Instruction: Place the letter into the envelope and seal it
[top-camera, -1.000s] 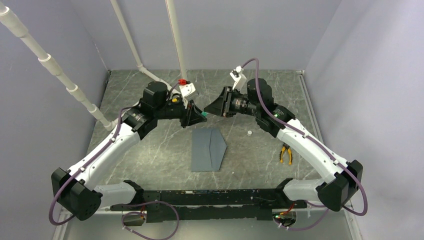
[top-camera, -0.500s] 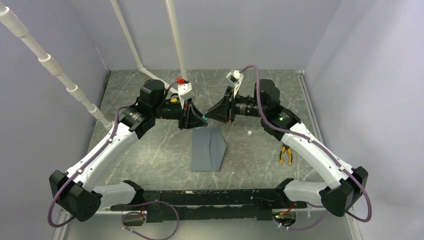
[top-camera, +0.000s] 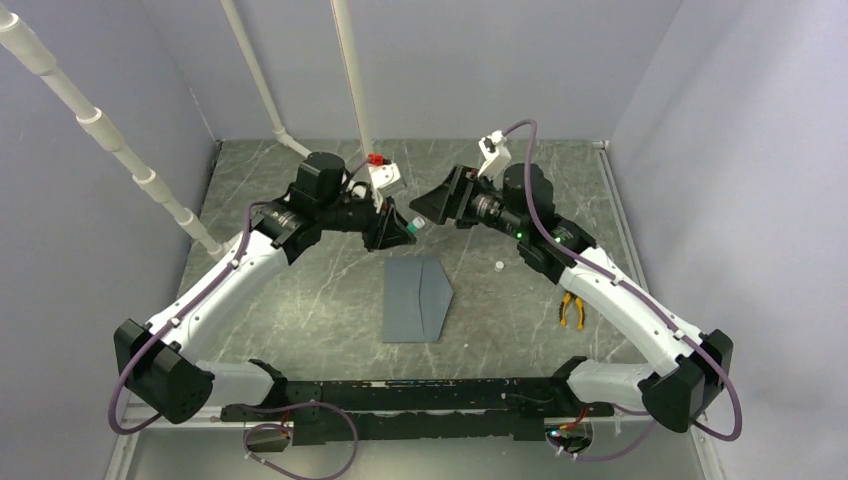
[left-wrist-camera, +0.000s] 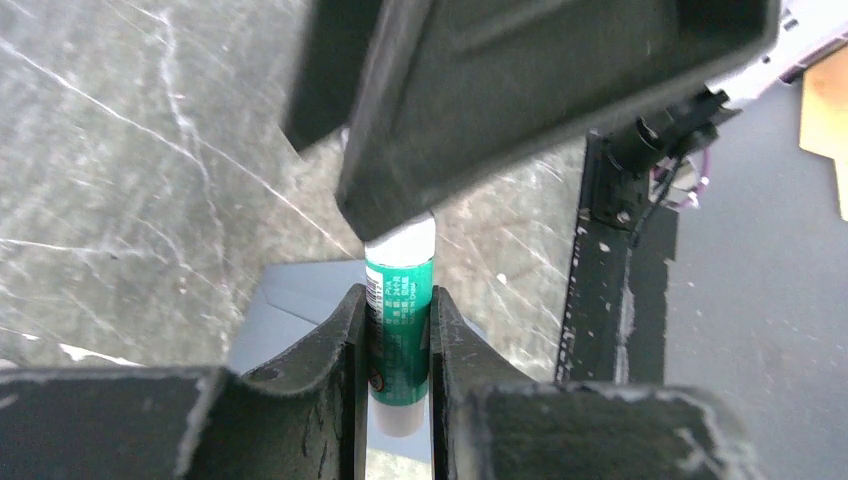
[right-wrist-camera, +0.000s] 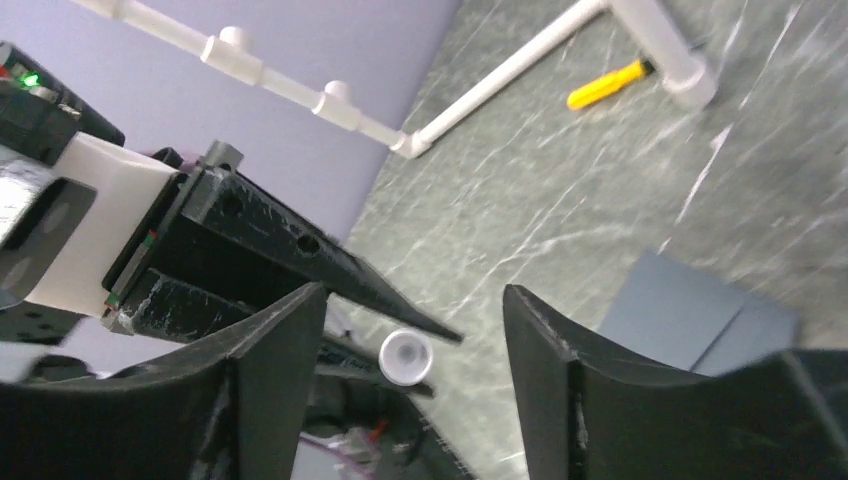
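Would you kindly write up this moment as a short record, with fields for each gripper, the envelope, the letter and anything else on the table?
left gripper: shut on a green and white glue stick, held above the table
right gripper: open, facing the glue stick's white end, not touching it
envelope: flat on the table, nearer the bases than both grippers
letter: not in view
other items: small white object and pliers, right of the envelope

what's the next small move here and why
Probably close the right claw again. It stands open around the white end of the glue stick, not gripping it, while the left claw is shut on the stick. That would help to uncap it for the envelope, lying flat nearby.
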